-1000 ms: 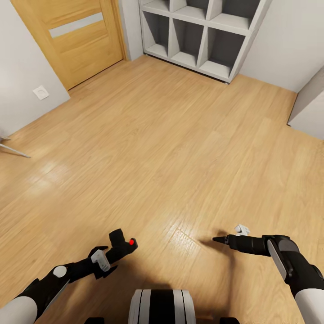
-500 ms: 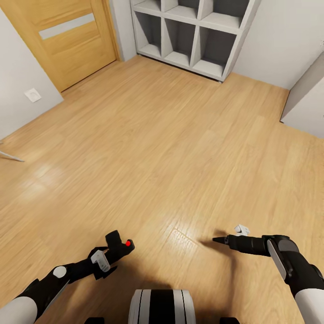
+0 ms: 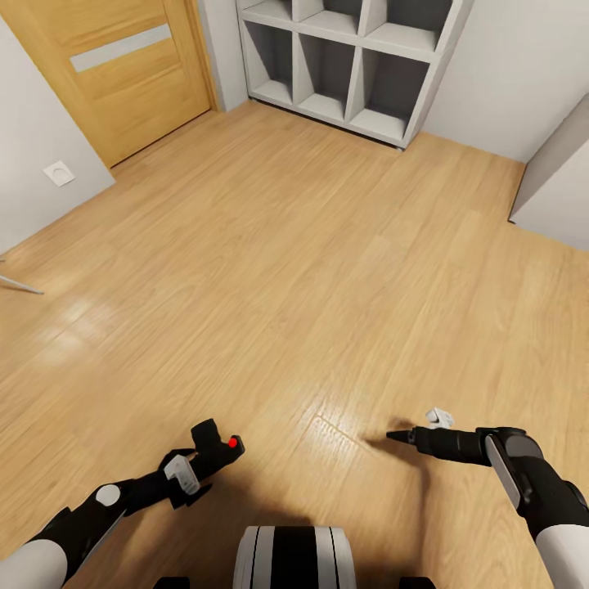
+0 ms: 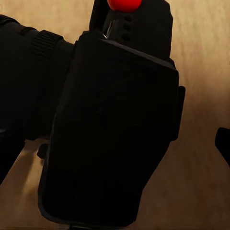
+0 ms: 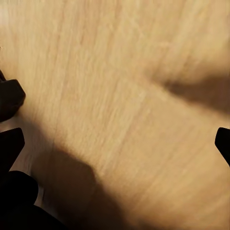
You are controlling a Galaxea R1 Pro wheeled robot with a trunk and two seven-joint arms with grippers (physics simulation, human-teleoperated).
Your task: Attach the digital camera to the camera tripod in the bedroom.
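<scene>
Bedroom interior: light wood plank floor (image 3: 294, 270); white cube shelving unit (image 3: 352, 57) against the far wall; light wood door with a pale horizontal panel (image 3: 123, 65) at far left; white walls with a small white round-centred wall plate (image 3: 59, 173) low beside the door; thin silver metal leg of the camera tripod (image 3: 16, 284) entering at the left edge, resting on the floor, well apart from both arms. Left gripper (image 3: 196, 466): clamped on the small boxy black digital camera with bright red round button (image 3: 219, 446), held above the floor near the robot's base; camera body seen close in the left wrist view (image 4: 110, 134). Right gripper (image 3: 401, 436): black, pointed, carries nothing; its jaws are wide open
</scene>
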